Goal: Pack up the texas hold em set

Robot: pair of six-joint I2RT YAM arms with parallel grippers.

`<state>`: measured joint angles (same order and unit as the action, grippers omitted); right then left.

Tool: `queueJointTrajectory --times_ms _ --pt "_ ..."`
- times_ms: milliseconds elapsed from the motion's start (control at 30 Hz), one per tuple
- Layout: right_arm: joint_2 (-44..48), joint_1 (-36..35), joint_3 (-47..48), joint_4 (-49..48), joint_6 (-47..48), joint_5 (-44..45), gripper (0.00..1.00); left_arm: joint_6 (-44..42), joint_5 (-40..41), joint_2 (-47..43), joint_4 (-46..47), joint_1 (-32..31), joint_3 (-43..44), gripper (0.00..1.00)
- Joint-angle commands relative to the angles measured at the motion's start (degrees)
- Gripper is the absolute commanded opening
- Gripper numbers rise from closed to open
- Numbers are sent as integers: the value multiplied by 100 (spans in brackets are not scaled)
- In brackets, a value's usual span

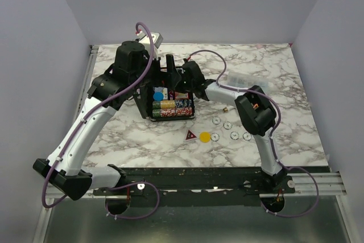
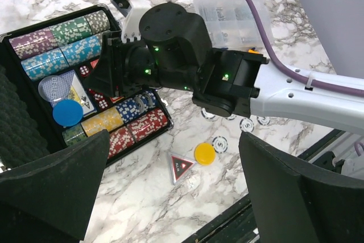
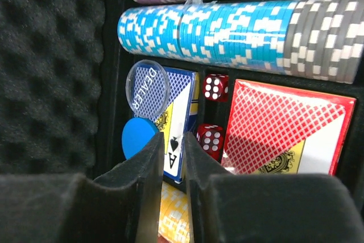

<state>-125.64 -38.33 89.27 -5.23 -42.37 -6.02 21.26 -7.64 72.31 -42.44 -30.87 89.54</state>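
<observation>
The black case (image 1: 145,113) lies open with its foam lid (image 2: 17,135) at the side. It holds rows of chips (image 2: 68,29), a blue disc (image 2: 67,112), a clear dealer button (image 3: 147,86), a blue deck and red cards (image 3: 284,129). My right gripper (image 3: 173,140) hangs low over the decks with its jaws drawn to a narrow slit and nothing in it; the blue disc (image 3: 136,138) sits just left of its left finger. My left gripper (image 2: 176,197) hovers open and empty above. The red triangle (image 2: 181,166), yellow disc (image 2: 205,153) and white buttons (image 2: 220,143) lie on the table.
A clear plastic compartment box (image 1: 242,79) sits behind the right arm at the back right. Red dice (image 3: 216,86) rest between the decks. A black rail (image 1: 199,177) runs along the near table edge. White walls close in three sides.
</observation>
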Motion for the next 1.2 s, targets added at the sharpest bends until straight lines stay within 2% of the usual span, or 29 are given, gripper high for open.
queueJointTrajectory --times_ms 0,67,533,900,1167 --pt "-230 -86 249 321 171 230 17 52 -207 -39 128 -28 -23 95" --pt "-282 -109 343 462 191 288 14 54 -222 -34 139 -33 -33 95" --pt "-435 -288 582 1172 602 1189 16 38 -271 -32 148 -32 -42 95" --pt "-359 -328 379 1432 950 1710 16 37 -315 -7 148 -33 -40 95" --pt "-263 -328 309 1525 1056 2161 5 37 -353 -7 157 -33 -49 95"
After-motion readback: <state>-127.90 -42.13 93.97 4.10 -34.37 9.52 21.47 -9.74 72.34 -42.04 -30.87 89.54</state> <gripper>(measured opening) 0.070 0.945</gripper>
